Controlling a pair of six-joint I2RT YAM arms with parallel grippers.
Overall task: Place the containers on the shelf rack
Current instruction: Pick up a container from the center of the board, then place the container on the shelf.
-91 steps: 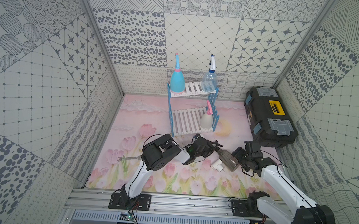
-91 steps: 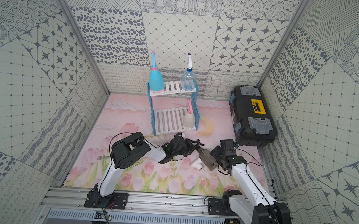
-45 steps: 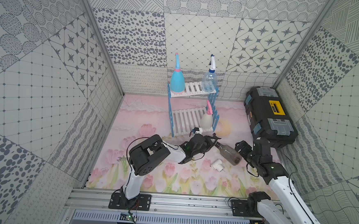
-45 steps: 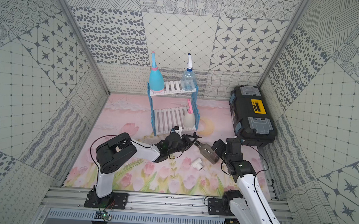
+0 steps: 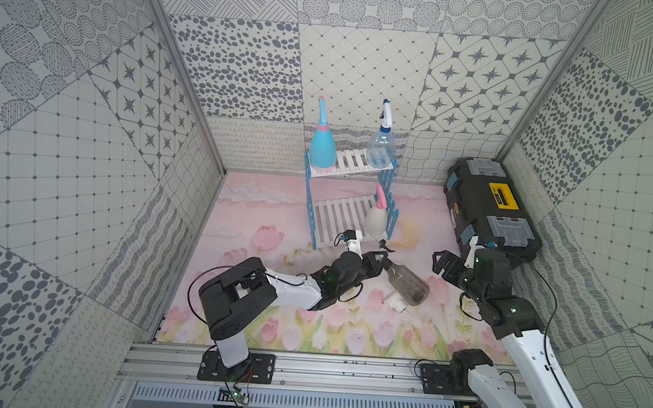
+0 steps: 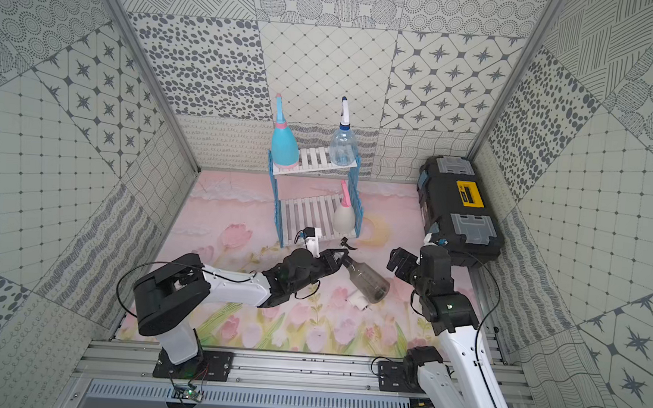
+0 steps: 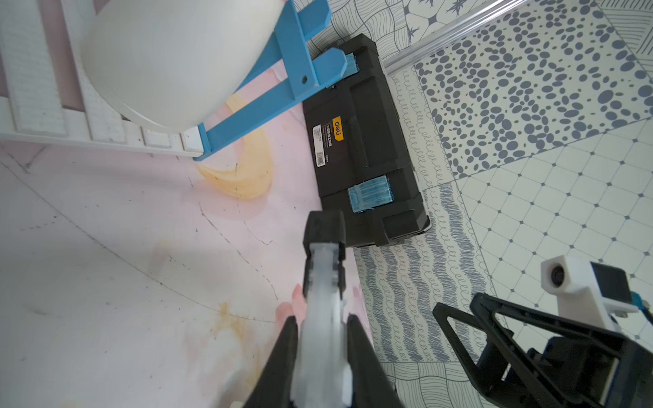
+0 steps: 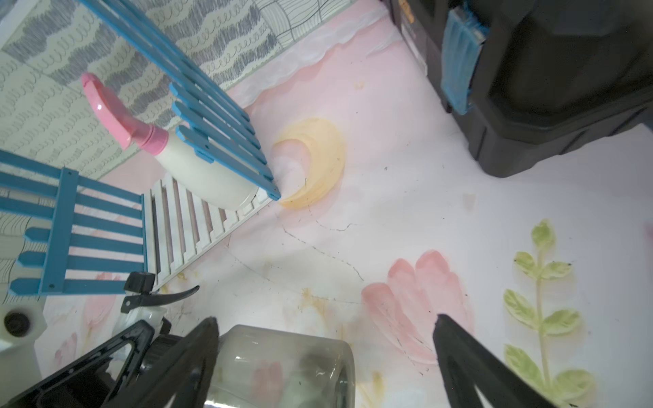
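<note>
The shelf rack [image 5: 352, 165] [image 6: 317, 208] stands at the back. Its top shelf holds a light blue bottle [image 5: 322, 150] and a clear bottle [image 5: 380, 148]. A cream bottle [image 5: 376, 219] [image 8: 208, 176] stands at the right end of the lower shelf. In front of the rack my left gripper [image 5: 377, 260] [image 6: 337, 258] [image 7: 321, 319] is shut on the spray head of the smoky bottle [image 5: 407, 282] [image 6: 367, 279] [image 8: 286, 364]. That bottle slants with its black nozzle [image 7: 325, 226] toward the rack. My right gripper [image 5: 443, 264] [image 6: 401, 260] [image 8: 325, 319] stands open just past the bottle's base.
A black toolbox [image 5: 489, 211] [image 7: 364, 148] sits along the right wall. A small white pipe tee [image 5: 394, 302] lies on the mat under the smoky bottle's base. A yellow moon [image 5: 408, 233] [image 8: 314, 166] is right of the rack's foot.
My right gripper opened, let go of the smoky bottle and rose. My left gripper closed on the bottle's spray head and now carries it.
</note>
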